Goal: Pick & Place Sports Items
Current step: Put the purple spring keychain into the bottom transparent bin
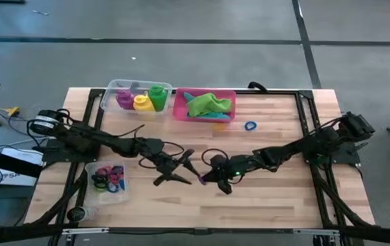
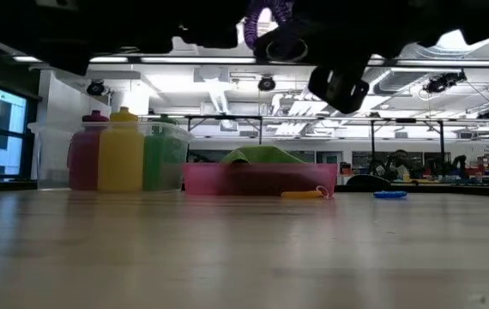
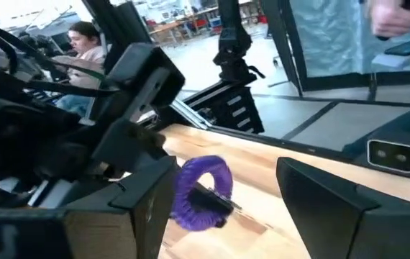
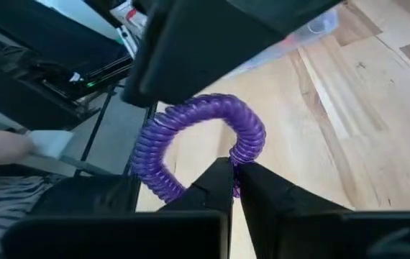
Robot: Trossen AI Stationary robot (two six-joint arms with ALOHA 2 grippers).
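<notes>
Two grippers meet mid-table: my right gripper [image 4: 232, 188] pinches the purple coiled ring [image 4: 194, 140] above the wood, while the left gripper [image 1: 178, 169] hangs just left, fingers apart, empty.

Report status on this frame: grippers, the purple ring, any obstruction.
Right gripper shut on purple coil ring, held above mid-table. Left gripper open, close beside it, facing the ring. Nothing between them; ring tub sits at the left.

Both arms are dark and thin, made of long black pieces; thin black cables loop beside the left gripper [image 1: 174, 169]; the right gripper [image 1: 212, 179] has flat black fingers.
</notes>
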